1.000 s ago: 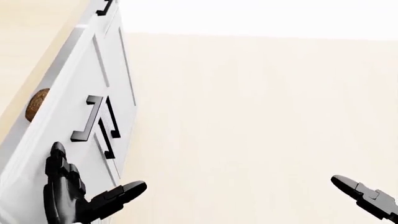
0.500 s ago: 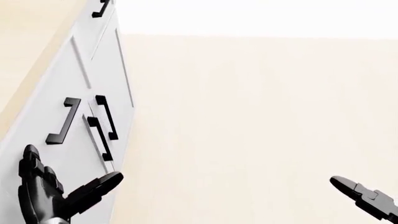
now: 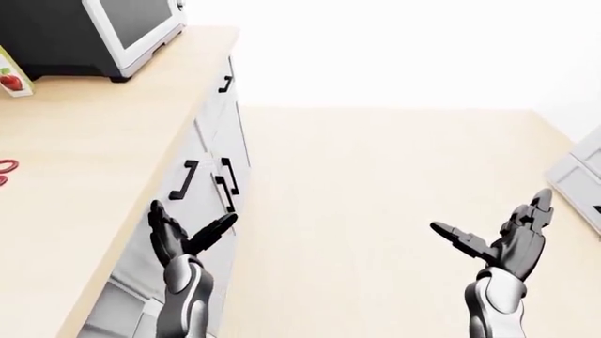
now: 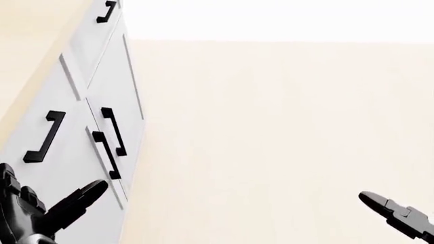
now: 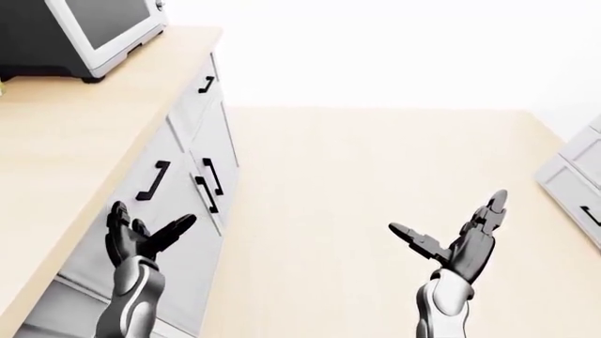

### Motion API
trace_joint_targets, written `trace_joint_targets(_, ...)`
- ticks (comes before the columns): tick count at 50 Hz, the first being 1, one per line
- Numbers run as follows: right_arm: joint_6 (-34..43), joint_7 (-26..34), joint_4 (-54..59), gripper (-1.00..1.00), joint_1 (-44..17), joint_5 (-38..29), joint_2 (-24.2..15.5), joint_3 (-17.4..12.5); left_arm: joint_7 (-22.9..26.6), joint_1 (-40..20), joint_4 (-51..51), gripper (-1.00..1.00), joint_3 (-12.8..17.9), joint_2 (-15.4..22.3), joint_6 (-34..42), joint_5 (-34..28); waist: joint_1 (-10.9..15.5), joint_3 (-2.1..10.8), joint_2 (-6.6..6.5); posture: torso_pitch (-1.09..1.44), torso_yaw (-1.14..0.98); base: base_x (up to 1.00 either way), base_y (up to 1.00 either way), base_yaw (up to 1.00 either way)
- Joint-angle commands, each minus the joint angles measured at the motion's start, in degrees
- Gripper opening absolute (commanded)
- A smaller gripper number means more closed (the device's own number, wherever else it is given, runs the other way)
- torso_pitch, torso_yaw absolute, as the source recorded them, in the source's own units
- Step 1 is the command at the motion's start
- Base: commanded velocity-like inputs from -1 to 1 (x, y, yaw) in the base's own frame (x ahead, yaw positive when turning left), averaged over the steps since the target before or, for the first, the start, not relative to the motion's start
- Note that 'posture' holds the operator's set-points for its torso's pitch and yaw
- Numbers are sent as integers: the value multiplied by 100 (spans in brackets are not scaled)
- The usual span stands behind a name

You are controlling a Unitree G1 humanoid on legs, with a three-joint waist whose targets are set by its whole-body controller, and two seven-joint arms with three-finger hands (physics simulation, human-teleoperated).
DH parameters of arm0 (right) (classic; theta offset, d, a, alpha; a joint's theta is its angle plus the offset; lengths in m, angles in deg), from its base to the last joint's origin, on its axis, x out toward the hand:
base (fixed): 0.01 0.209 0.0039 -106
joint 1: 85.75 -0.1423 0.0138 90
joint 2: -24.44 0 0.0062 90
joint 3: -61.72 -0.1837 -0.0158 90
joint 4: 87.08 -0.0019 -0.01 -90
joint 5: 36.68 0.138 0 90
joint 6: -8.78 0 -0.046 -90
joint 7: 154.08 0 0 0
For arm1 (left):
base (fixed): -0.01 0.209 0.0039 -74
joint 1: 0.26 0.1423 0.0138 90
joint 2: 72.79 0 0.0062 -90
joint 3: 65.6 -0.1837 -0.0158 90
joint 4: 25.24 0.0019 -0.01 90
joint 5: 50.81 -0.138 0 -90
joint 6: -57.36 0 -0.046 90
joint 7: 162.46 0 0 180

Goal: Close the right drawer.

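The right drawer's white front (image 4: 57, 152), with its black bar handle (image 4: 42, 137), lies level with the cabinet doors beside it, and nothing of its inside shows. My left hand (image 3: 192, 225) is open just below the handle, its fingers (image 5: 119, 224) spread against the drawer front and its thumb pointing right. Far to the right, over the floor, my right hand (image 3: 490, 224) is also open with the palm up and touches nothing.
A light wooden counter top (image 3: 103, 148) runs along the left with a microwave (image 3: 103, 28) at its top end. Below the counter are two cabinet doors with black handles (image 3: 228, 184). Another white cabinet (image 3: 583, 176) stands at the right edge, across the pale floor (image 3: 375, 176).
The drawer front has slid left into the cabinet, and the brown thing inside it is now hidden. My left hand went left and down with it. The right hand stayed put.
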State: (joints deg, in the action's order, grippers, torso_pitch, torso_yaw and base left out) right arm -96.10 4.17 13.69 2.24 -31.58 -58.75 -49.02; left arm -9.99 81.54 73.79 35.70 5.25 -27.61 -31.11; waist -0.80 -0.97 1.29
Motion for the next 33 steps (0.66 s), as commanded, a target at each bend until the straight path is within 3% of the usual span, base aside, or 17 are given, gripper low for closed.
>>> trace_joint_targets(1, -181, 2, -212, 100, -95, -32, -79, -40, -208, -80, -282, 100, 256, 125, -243, -9, 43, 106, 7, 0, 0, 0, 0, 0)
trace_joint_targets(17, -181, 3, -203, 100, -96, -38, -84, -41, -345, -119, -275, 100, 472, 282, -244, 158, 37, 59, 9, 0, 0, 0, 0, 0)
trace_joint_targets(33, -174, -9, -206, 100, -98, -58, -81, -37, -354, -137, -195, 100, 436, 281, -280, 152, 21, 53, 5, 0, 0, 0, 0, 0)
